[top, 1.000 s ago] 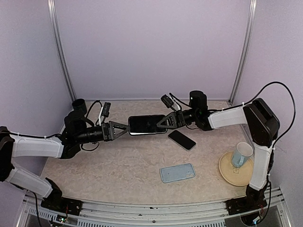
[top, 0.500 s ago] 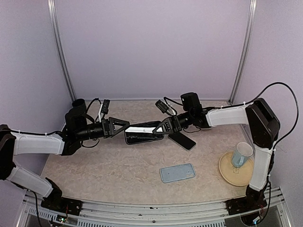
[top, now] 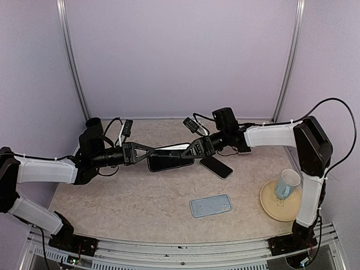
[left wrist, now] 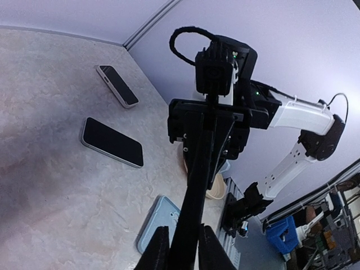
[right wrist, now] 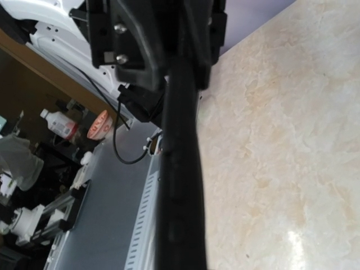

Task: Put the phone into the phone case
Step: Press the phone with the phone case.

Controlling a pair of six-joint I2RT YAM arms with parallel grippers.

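The left gripper [top: 145, 152] and the right gripper [top: 192, 149] face each other above the table [top: 112, 202]. Each is clamped on an opposite end of the black phone [top: 170, 161], which hangs between them, tilted up on its long edge. The blue phone case [top: 211, 205] lies flat on the table, well apart from both grippers, on the near side of the right one. A second phone [top: 216, 166] lies just beside the right gripper.

Black phone [top: 170, 160] hangs tilted in the air at centre; light-blue case [top: 211, 205] lies flat, nearer and to its right.
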